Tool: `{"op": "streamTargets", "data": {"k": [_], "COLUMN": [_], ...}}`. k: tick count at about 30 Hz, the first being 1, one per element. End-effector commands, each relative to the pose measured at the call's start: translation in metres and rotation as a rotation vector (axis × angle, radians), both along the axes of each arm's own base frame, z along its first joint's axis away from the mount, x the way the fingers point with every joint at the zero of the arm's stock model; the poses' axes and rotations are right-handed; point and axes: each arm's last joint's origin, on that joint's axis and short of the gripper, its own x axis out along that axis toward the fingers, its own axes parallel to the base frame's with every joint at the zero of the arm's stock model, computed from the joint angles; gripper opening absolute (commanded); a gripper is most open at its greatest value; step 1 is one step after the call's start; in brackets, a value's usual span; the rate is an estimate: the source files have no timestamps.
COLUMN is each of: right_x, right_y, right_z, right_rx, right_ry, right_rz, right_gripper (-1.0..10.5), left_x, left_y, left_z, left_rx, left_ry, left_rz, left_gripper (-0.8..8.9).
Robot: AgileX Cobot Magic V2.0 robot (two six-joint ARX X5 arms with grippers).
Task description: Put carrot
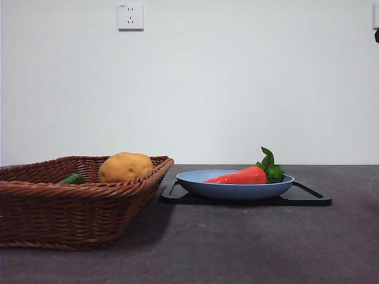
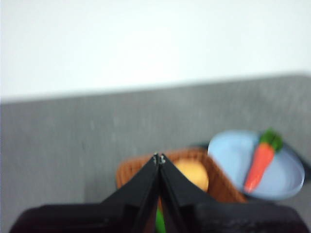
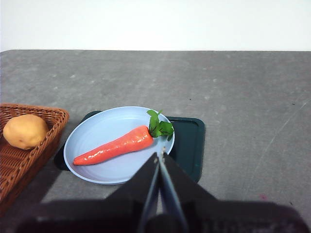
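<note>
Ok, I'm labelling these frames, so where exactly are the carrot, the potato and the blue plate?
carrot [image 3: 116, 145]: right wrist view, middle of its orange body.
potato [image 1: 125, 167]: front view, centre of its rounded side.
blue plate [image 3: 97, 126]: right wrist view, bare inner surface above the carrot.

Carrot [image 1: 241, 176]: smooth, glossy red-orange, tapering from a thick end to a narrow rounded tip, with a tuft of dark green leaves at the thick end. Whole and unmarked, free of any grip. Lying on its side, flat inside the shallow pale-blue plate [image 1: 204, 187], roughly across the middle of the dish. Leaf end close to one rim, the leaves standing up above it in the front view; tip pointing toward the opposite rim, on the basket [image 1: 35, 207] side. Underside apparently resting on the plate floor, though the rim hides the contact from the front.
</note>
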Motion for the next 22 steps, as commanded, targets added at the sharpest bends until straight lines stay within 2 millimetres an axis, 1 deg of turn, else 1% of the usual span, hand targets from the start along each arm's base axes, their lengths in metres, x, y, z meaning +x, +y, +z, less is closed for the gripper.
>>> {"op": "streamTargets", "data": {"k": [1,3,6,9,13,19,22], "right_x": [0.0,0.0,0.0,0.0,0.0,0.0,0.0], "right_y": [0.001,0.001,0.001,0.001,0.001,0.001,0.001], "right_z": [0.004,0.004,0.004,0.004,0.004,0.004,0.004], "right_rx": [0.024,0.024,0.024,0.024,0.024,0.024,0.024], "right_ry": [-0.013,-0.013,-0.013,-0.013,-0.013,-0.013,-0.013], "right_rz": [-0.002,-0.001,-0.002,-0.002,-0.002,-0.002,-0.002], "right_gripper": [0.0,0.0,0.0,0.0,0.0,0.0,0.0], "left_x": [-0.021,-0.03,-0.035,-0.031,-0.022,-0.011,-0.007], "left_y": [0.007,0.011,0.015,0.018,0.021,0.023,0.023], "left_z": [0.011,0.009,-0.004,-0.027,-0.065,-0.117,-0.135], "left_rx": [-0.012,-0.014,0.005,0.019,0.03,0.037,0.036], "left_ry": [-0.125,-0.168,-0.183,-0.15,-0.079,-0.007,0.026], "left_rz": [0.027,0.061,0.111,0.161,0.208,0.227,0.228], "left_gripper": [0.08,0.08,0.08,0.08,0.08,0.08,0.08]}}
